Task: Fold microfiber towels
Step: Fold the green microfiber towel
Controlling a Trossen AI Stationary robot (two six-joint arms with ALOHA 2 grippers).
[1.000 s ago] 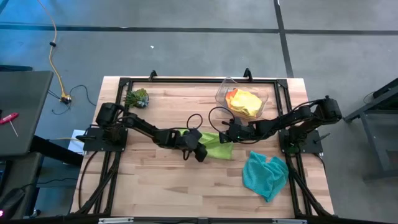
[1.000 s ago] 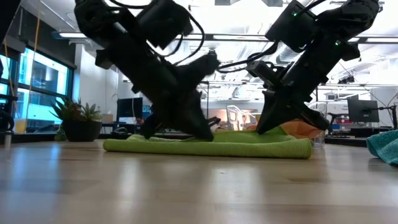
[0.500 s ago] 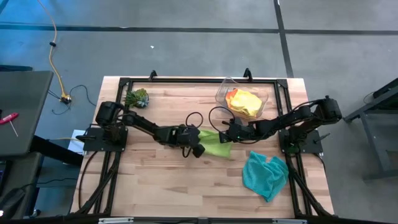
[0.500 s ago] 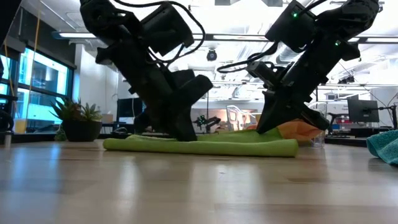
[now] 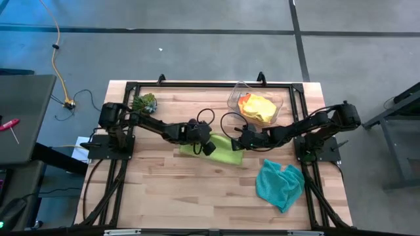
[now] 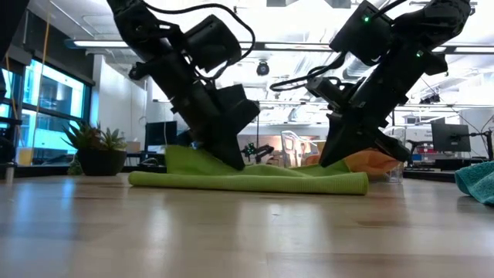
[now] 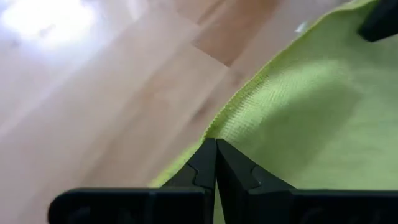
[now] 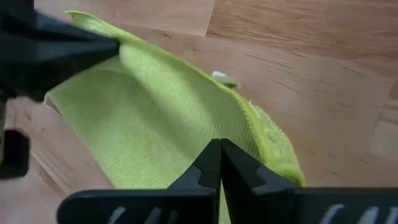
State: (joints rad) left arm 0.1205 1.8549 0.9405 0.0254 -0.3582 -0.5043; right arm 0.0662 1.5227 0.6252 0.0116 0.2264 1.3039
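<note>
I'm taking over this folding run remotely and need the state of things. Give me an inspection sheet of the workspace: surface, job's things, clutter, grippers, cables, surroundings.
Surface: wooden table, bare at the near side.
Job's things: lime green towel mid-table, one edge lifted; teal towel crumpled near the right arm's base; yellow and orange towels in the clear bin.
Clutter: small plant at the far left corner.
Grippers: left gripper shut on the lime green towel's edge; right gripper shut on its opposite side.
Cables: black loops on the arms; yellow cord on the floor.
Surroundings: grey floor; dark side table at left.
</note>
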